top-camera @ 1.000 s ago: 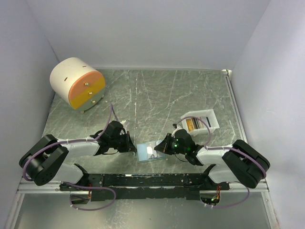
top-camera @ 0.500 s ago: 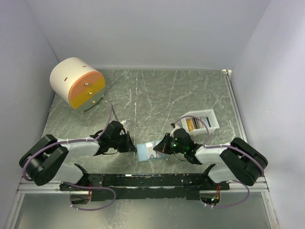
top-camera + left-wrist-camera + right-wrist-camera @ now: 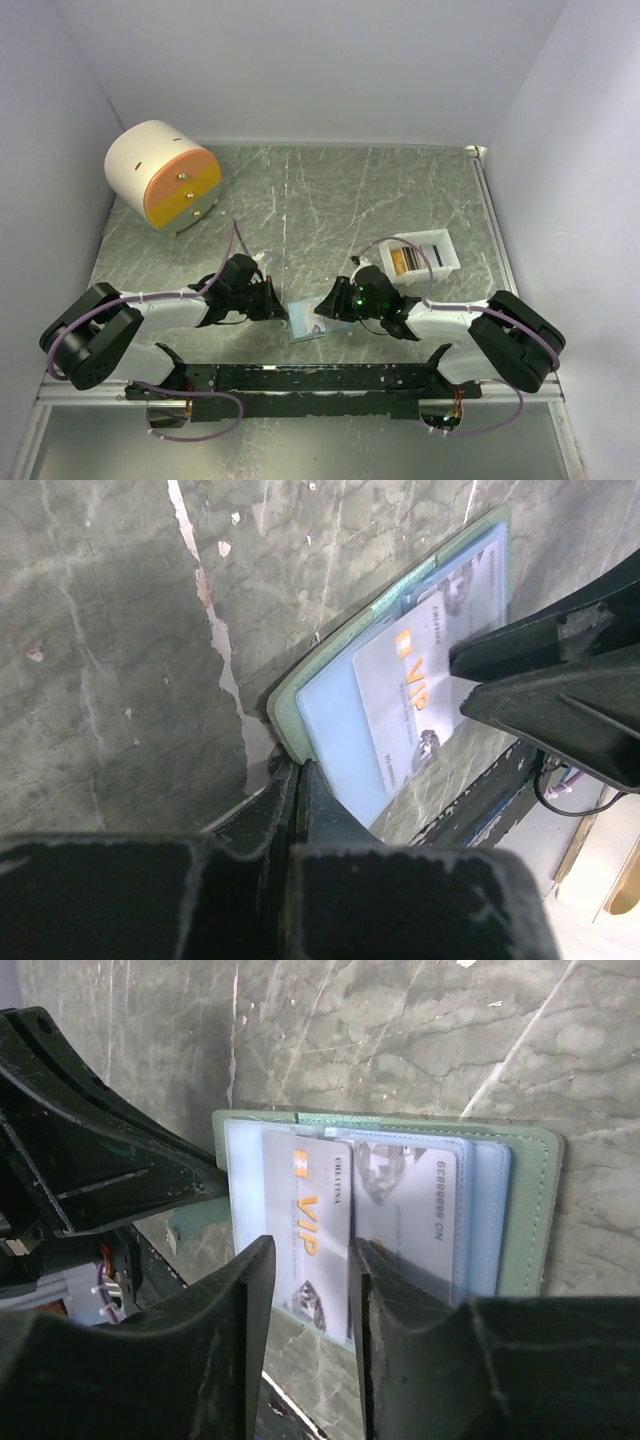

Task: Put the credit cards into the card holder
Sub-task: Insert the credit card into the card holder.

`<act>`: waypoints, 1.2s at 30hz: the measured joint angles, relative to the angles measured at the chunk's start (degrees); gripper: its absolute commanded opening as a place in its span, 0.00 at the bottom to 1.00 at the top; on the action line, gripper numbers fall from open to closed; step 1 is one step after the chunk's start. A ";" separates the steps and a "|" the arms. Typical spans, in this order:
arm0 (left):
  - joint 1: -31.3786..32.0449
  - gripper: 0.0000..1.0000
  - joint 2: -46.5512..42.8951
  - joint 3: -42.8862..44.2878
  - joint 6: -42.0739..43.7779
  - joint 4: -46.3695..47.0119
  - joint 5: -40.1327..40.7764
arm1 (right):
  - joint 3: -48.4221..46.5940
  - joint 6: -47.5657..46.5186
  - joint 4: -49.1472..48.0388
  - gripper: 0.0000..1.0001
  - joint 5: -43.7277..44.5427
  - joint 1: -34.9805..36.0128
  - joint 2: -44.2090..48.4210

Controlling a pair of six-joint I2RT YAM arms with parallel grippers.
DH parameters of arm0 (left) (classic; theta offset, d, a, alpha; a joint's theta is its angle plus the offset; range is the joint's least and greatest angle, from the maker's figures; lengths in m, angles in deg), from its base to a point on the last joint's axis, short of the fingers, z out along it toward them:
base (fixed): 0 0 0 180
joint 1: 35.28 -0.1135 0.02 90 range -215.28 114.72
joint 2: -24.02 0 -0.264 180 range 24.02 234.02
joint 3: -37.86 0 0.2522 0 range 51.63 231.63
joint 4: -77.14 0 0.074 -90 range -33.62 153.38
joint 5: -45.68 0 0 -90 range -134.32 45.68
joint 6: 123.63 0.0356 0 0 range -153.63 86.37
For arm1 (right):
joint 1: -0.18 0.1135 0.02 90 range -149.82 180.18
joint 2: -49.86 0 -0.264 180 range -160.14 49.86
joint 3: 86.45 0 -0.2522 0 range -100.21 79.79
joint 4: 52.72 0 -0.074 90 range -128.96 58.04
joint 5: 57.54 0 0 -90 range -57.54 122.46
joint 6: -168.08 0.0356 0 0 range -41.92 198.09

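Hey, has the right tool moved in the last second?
Yes. The right tool has shifted left in the top view, away from the white tray and further over the card holder.

we look down from above and behind the arms over the whole table (image 3: pixel 400 190), our two wrist views sit low and close, facing each other across the card holder (image 3: pixel 330 715), which all three views share

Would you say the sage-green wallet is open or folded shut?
Open: the sage-green wallet shows pale blue pockets, a white VIP card across them.
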 measured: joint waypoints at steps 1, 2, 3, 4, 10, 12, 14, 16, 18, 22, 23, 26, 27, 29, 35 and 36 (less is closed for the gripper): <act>0.00 0.07 0.00 -0.11 -0.11 0.20 -0.13 | -0.04 -0.15 0.92 0.43 0.46 0.02 0.74; 0.00 0.07 0.00 -0.20 -0.13 0.31 -0.22 | -0.13 -0.35 1.81 0.48 0.92 0.04 1.49; 0.00 0.07 0.00 -0.26 -0.15 0.37 -0.37 | -0.24 -0.48 2.54 0.53 1.36 0.07 2.14; 0.00 0.07 0.00 -0.31 -0.17 0.46 -0.50 | -0.33 -0.55 3.08 0.56 1.77 0.13 2.69; 0.00 0.07 0.00 -0.76 -0.57 1.18 -1.03 | -0.52 -1.14 3.98 0.54 2.93 0.74 4.07; 0.00 0.07 0.00 -0.76 -0.57 1.18 -1.05 | -0.85 -1.27 3.98 0.53 3.02 1.01 3.54; 0.00 0.07 0.00 -0.76 -0.57 1.18 -1.07 | -1.31 -1.29 3.76 0.53 3.04 1.51 2.69; 0.00 0.07 0.00 -0.76 -0.57 1.18 -1.09 | -1.84 -1.25 3.28 0.53 3.13 2.29 1.51; 0.00 0.07 0.00 -0.76 -0.57 1.18 -1.11 | -2.45 -1.22 2.78 0.53 3.17 3.15 0.35; 0.00 0.07 0.02 -0.76 -0.57 1.25 -1.22 | -3.56 -0.96 1.90 0.53 3.19 4.96 -1.79; 0.00 0.07 0.07 -0.76 -0.57 1.31 -1.31 | -3.72 -0.92 1.79 0.53 3.21 5.38 -2.21; 0.00 0.07 0.09 -0.96 -0.59 1.57 -1.42 | -4.17 -0.81 1.14 0.53 3.45 6.12 -3.02; -0.02 0.07 0.09 -1.03 -0.59 1.60 -1.49 | -4.31 -0.79 0.90 0.53 3.58 6.40 -3.37; 0.00 0.07 0.09 -1.05 -0.57 1.57 -1.77 | -4.50 -0.83 0.13 0.52 3.54 6.97 -4.15; -0.09 0.07 0.09 -1.05 -0.52 0.98 -1.81 | -5.14 -2.67 -1.42 0.52 3.15 7.89 -5.49; -0.09 0.07 0.09 -1.05 -0.52 0.87 -1.81 | -5.14 -2.93 -1.44 0.51 3.19 7.98 -5.49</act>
